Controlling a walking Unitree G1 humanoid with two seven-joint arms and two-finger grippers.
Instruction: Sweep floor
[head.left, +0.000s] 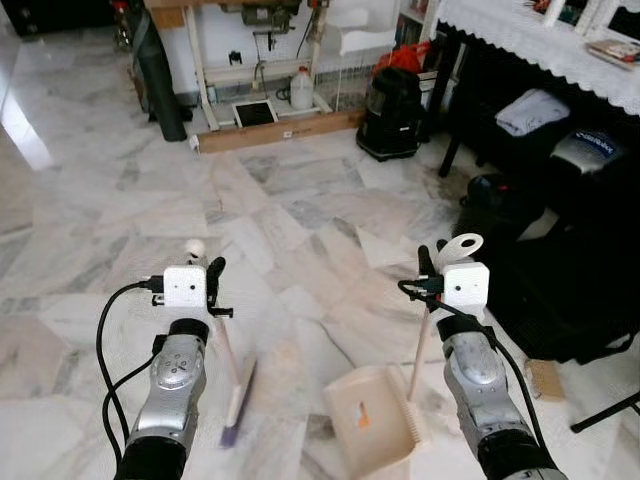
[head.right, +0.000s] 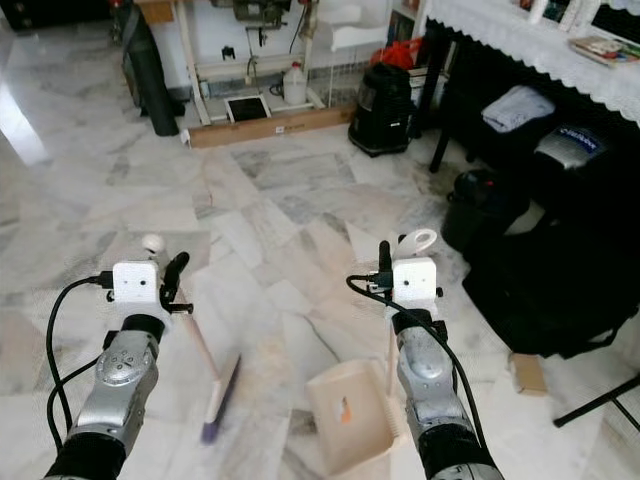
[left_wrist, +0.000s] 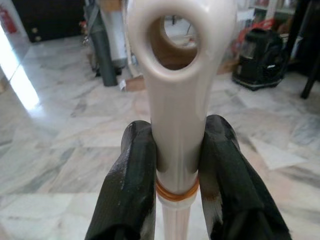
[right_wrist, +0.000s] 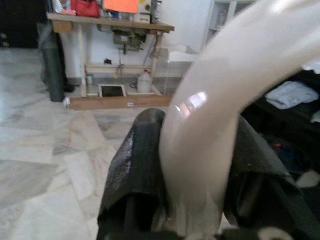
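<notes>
My left gripper (head.left: 207, 272) is shut on the cream handle of a small broom (head.left: 238, 392), whose purple-tipped bristle head rests on the marble floor (head.left: 150, 210). The left wrist view has the handle's ring end (left_wrist: 181, 75) clamped between both black fingers (left_wrist: 131, 185). My right gripper (head.left: 432, 262) is shut on the upright cream handle (right_wrist: 220, 110) of a beige dustpan (head.left: 372, 418) that sits on the floor beside the broom. A small orange scrap (head.left: 362, 419) lies in the pan.
A black bag (head.left: 570, 290) and a black vacuum (head.left: 392, 112) stand to the right, by a table with a white lace cloth (head.left: 540, 45). Far back are a wooden workbench (head.left: 262, 70), a white jug (head.left: 301, 90) and a dark rolled mat (head.left: 160, 75).
</notes>
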